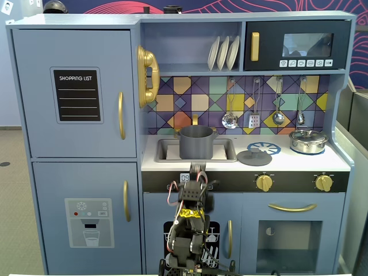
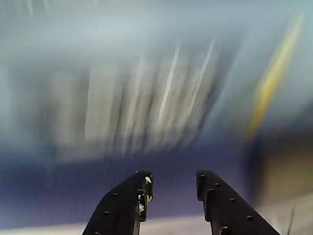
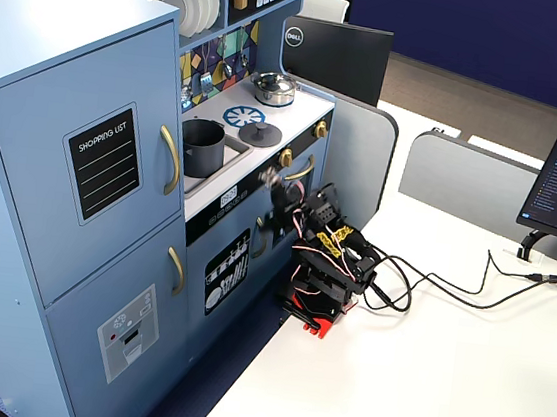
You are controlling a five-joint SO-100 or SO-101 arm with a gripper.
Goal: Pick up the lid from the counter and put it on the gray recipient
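Note:
The dark-gray lid [image 1: 254, 156] lies flat on the white counter, to the right of the sink; it also shows in the other fixed view [image 3: 260, 133]. The gray recipient [image 1: 196, 142] stands uncovered in the sink and also shows in the other fixed view [image 3: 202, 147]. My gripper [image 1: 199, 168] points up in front of the counter's front edge, below the pot and to the left of the lid; it shows in the other fixed view too [image 3: 272, 182]. In the wrist view my gripper [image 2: 173, 178] is open and empty, and the background is blurred by motion.
A shiny steel pot with its lid [image 1: 308, 141] stands on the counter's right side. Utensils [image 1: 230, 119] hang on the tiled back wall. Gold knobs [image 1: 264, 182] line the kitchen front. A monitor [image 3: 335, 58] and cables [image 3: 451, 286] are on the white table.

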